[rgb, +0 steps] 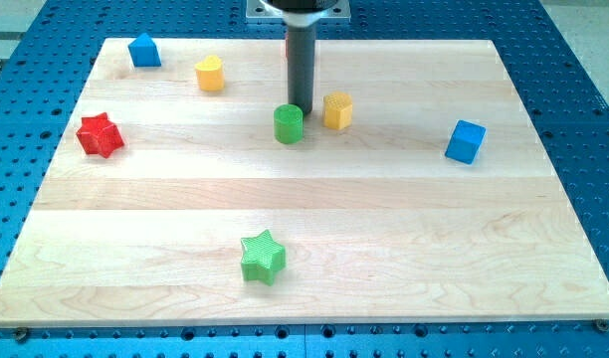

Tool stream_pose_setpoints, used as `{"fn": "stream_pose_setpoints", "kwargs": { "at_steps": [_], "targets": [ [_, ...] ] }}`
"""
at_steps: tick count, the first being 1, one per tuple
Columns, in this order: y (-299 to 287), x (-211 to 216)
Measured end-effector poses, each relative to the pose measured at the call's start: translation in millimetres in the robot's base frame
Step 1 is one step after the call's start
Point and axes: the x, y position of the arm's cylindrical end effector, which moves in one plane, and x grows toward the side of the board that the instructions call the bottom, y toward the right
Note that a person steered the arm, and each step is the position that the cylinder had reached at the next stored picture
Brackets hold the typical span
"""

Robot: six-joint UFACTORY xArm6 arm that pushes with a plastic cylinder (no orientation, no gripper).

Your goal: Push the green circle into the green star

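Note:
The green circle (289, 124) stands on the wooden board a little above the view's middle. The green star (263, 257) lies near the view's bottom, straight below and slightly left of the circle, well apart from it. My tip (301, 107) is at the lower end of the dark rod, just above and right of the green circle, touching or almost touching its upper edge.
A yellow block (337, 110) sits close to the right of my tip. Another yellow block (210, 74) and a blue block (143, 51) lie at the upper left. A red star (100, 135) is at the left. A blue cube (466, 141) is at the right.

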Motion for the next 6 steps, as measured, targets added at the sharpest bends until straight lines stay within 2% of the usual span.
{"fn": "stream_pose_setpoints", "kwargs": {
  "at_steps": [1,2,3,5,6],
  "targets": [
    [-20.1,49.6],
    [-44.8,52.8],
    [-57.4,112.9],
    [-24.9,78.6],
    [0.3,88.7]
  ]
}}
